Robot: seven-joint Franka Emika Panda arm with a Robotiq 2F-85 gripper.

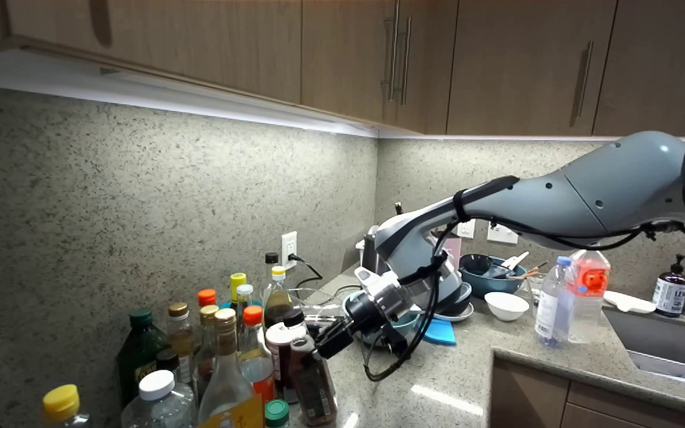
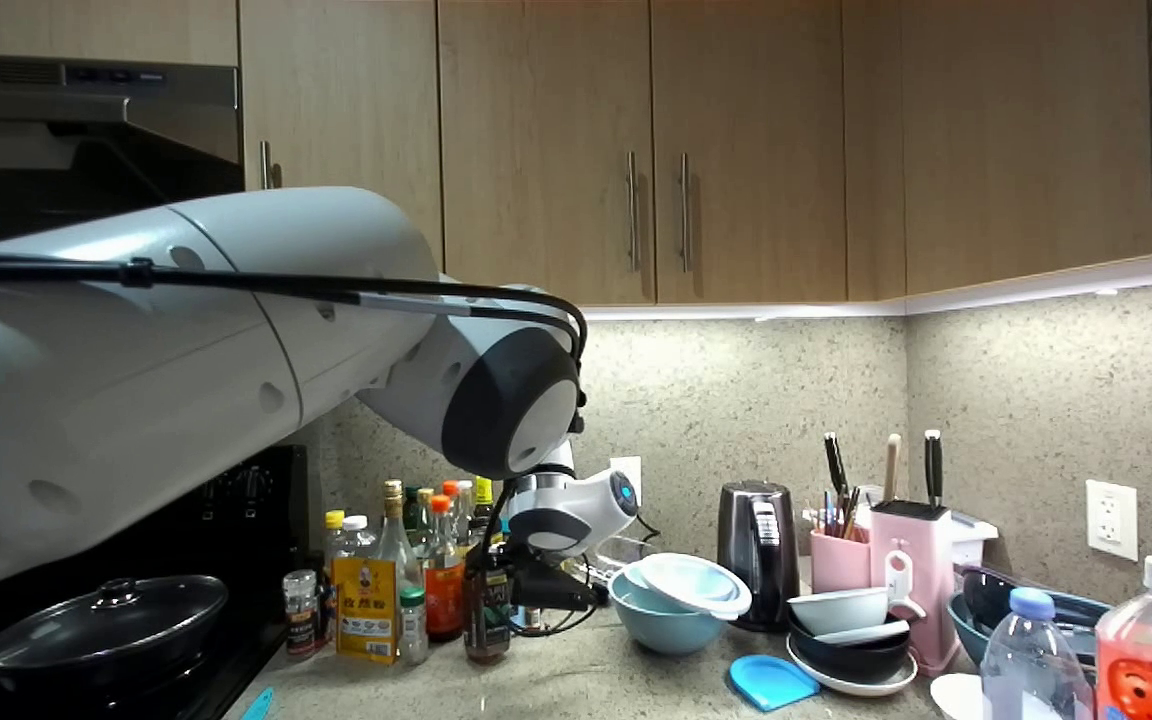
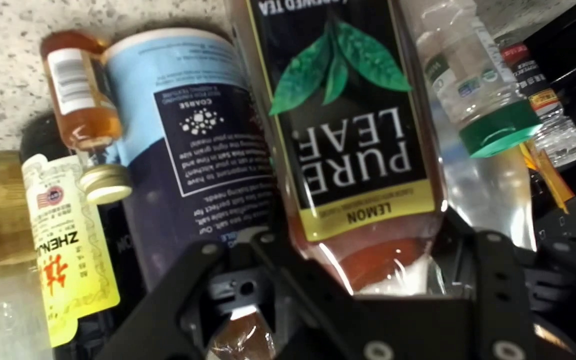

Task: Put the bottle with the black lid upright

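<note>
The bottle with the black lid (image 1: 310, 380) is a dark brown tea bottle with a black label, near the front of the bottle cluster. Its base appears to rest on the counter; it leans slightly in an exterior view and looks nearly upright where the label faces the camera (image 2: 487, 615). A black lid (image 1: 293, 318) shows above its shoulder. In the wrist view the tea bottle (image 3: 348, 120) sits between the fingers, which press on both sides of its upper part; its neck is hidden behind the linkage. My gripper (image 3: 368, 220) is shut on it, coming in from the side.
A blue salt canister (image 3: 188, 150) stands close on one side, a green-capped jar (image 3: 488, 95) on the other. Behind are several tall bottles, including a dark green one (image 1: 140, 351). A yellow box (image 2: 366, 610) and stacked blue bowls (image 2: 671, 610) flank the group.
</note>
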